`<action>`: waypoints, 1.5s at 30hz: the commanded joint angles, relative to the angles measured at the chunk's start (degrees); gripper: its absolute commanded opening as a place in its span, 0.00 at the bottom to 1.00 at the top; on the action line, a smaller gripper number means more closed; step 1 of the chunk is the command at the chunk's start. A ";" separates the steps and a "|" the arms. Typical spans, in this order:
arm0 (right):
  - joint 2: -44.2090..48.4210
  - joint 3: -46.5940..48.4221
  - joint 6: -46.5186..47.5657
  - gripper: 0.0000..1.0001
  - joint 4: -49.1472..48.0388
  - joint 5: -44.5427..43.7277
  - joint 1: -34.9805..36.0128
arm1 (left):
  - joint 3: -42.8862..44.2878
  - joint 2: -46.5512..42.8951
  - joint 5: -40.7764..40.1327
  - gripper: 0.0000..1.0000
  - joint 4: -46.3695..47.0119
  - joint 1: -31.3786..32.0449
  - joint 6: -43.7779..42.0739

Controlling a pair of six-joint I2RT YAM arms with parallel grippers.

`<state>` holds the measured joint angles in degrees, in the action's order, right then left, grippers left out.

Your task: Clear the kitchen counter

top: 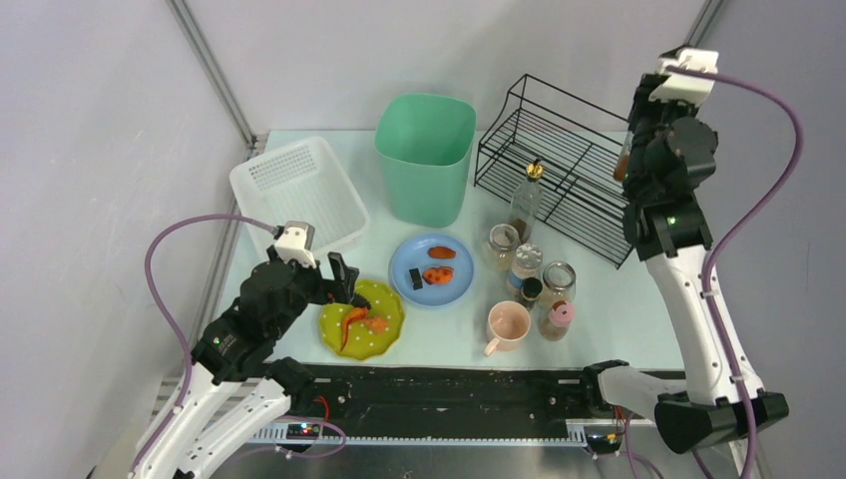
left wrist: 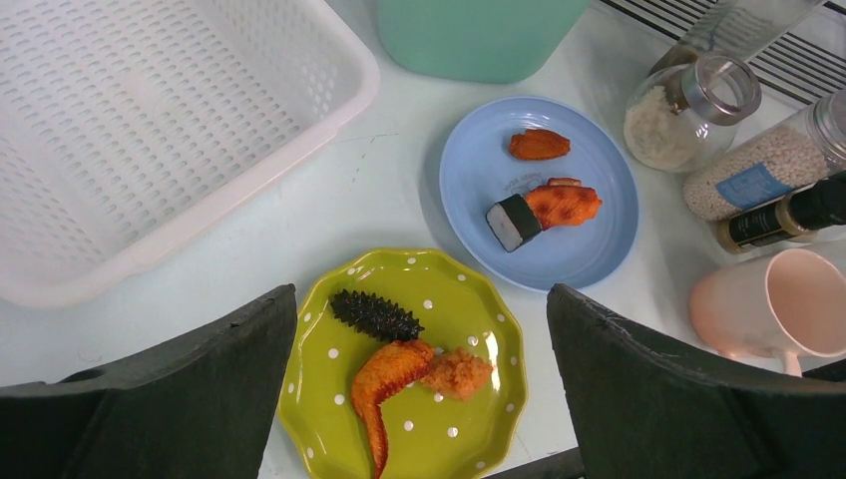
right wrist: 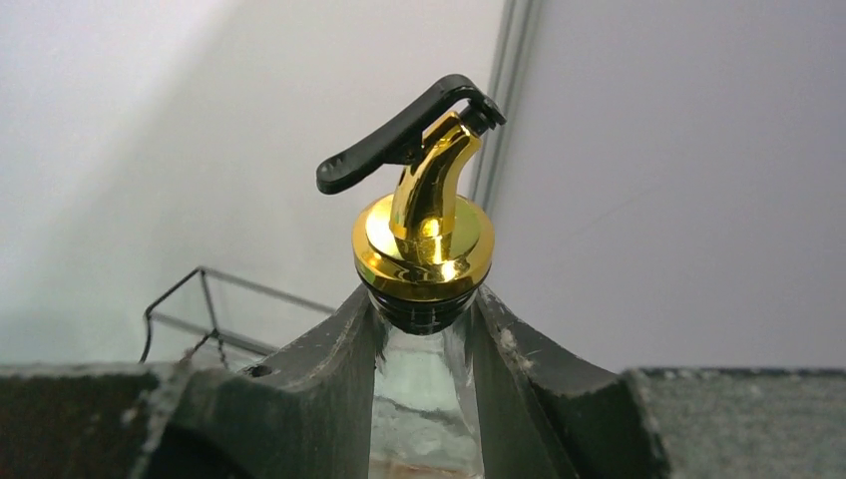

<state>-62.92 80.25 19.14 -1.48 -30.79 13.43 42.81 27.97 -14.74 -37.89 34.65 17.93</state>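
The kitchen counter, a large flat pale mint-white tabletop with a black rail along its front edge, fills the middle of the overhead view in front of both arm bases. The left gripper hangs over the counter's left front with its fingers spread wide and nothing between them. Below it lies a lime-green scalloped plate with white dots, which carries a black spiky sea cucumber, an orange chicken wing and an orange crumbed lump touching the wing. Just beside that plate, to the right and further back, a round light-blue plate holds two orange pieces and a white roll wrapped in black.

The right gripper is raised above the right end of a black wire rack and pinches the neck of a clear glass bottle. The bottle is upright and topped by a gold pourer with a black flip cap.

A white perforated plastic basket sits at the back left and a mint-green plastic bin just beside it. Between the blue plate and the rack stand a second gold-topped bottle and a group of glass jars, with a pink mug in front of them
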 commanded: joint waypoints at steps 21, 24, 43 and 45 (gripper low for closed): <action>-20.73 19.91 -7.88 0.00 -9.99 3.83 -15.14 | 0.39 0.27 0.27 0.98 0.46 0.23 -0.97; -22.24 20.90 -8.83 0.00 -9.27 4.22 -16.02 | 0.36 0.20 0.35 0.98 0.46 0.18 -1.05; -29.71 25.64 -10.26 0.00 -5.57 4.51 -17.25 | 0.48 -0.57 1.04 0.98 0.56 0.24 -1.15; -30.18 25.75 -10.31 0.00 -5.43 4.65 -17.15 | 0.47 -0.62 1.06 0.98 0.54 0.22 -1.13</action>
<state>-93.32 101.82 9.54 -2.22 -26.48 -3.62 42.81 27.92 -14.33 -37.89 34.65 17.93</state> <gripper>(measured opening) 0.388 0.985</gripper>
